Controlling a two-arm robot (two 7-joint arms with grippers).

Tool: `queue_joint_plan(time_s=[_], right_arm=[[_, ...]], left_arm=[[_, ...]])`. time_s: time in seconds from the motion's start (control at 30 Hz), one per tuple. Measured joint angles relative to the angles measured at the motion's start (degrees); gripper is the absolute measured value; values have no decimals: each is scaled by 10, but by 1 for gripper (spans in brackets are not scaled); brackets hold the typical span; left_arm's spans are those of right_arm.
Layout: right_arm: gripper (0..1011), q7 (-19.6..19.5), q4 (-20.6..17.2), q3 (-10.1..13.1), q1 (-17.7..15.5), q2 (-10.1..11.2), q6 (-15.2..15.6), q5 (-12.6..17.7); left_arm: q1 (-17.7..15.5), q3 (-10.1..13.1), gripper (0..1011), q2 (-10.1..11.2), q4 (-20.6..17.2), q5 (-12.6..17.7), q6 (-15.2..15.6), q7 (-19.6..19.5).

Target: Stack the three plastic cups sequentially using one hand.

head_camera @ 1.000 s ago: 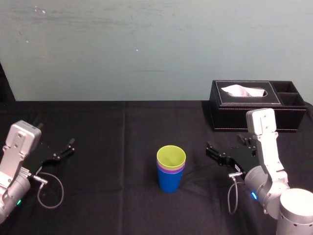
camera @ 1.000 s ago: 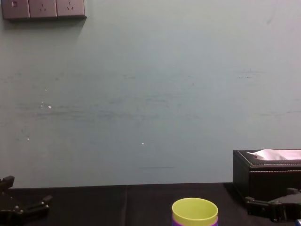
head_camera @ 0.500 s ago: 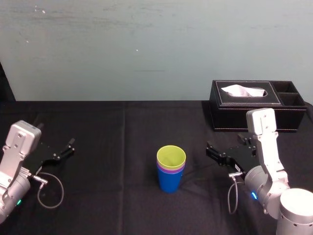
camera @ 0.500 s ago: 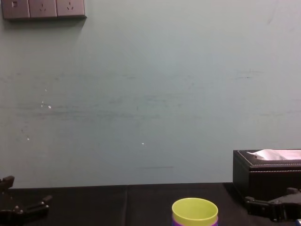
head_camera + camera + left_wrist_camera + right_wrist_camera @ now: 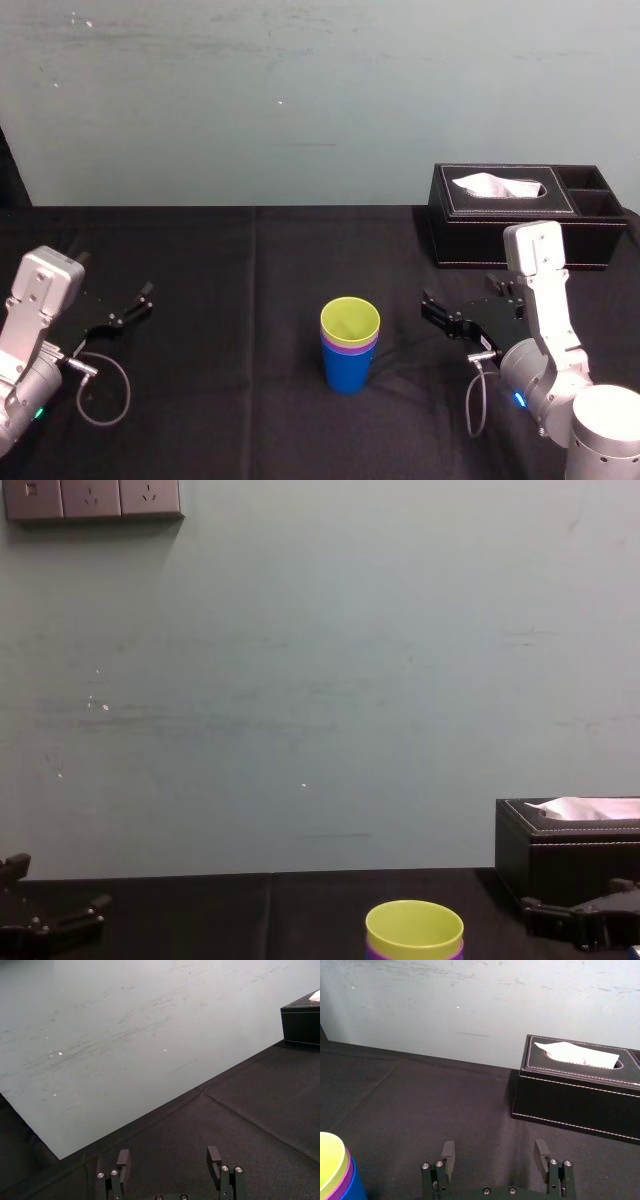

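Observation:
The three plastic cups stand nested in one stack at the middle of the black table: the blue cup (image 5: 348, 373) at the bottom, the purple cup (image 5: 350, 349) showing as a thin band, and the yellow-green cup (image 5: 350, 320) on top. The stack also shows at the edge of the right wrist view (image 5: 335, 1172) and low in the chest view (image 5: 414, 928). My right gripper (image 5: 432, 310) hovers to the right of the stack, apart from it, open and empty (image 5: 495, 1153). My left gripper (image 5: 138, 303) rests far to the left, open with nothing between its fingers (image 5: 169, 1156).
A black tissue box (image 5: 520, 215) with a white tissue stands at the back right, behind my right arm. A pale wall (image 5: 300, 100) closes the table's far edge. A cable loop (image 5: 100, 390) lies by the left arm.

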Motion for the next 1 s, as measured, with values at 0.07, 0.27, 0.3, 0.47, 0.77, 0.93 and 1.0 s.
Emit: queue_joint_plan(time_s=[0.07,0.27,0.3,0.47,0.77,0.93,1.0], right_arm=[[1003,0,0,0,0,0,0,0],[1003,0,0,0,0,0,0,0],[1003,0,0,0,0,0,0,0],[1003,0,0,0,0,0,0,0],[1003,0,0,0,0,0,0,0],[1003,0,0,0,0,0,0,0],[1003,0,0,0,0,0,0,0]], left_arm=[[0,0,1000,0,0,0,0,0],[0,0,1000,0,0,0,0,0],[0,0,1000,0,0,0,0,0],[0,0,1000,0,0,0,0,0],[0,0,1000,0,0,0,0,0],[0,0,1000,0,0,0,0,0],[0,0,1000,0,0,0,0,0]])
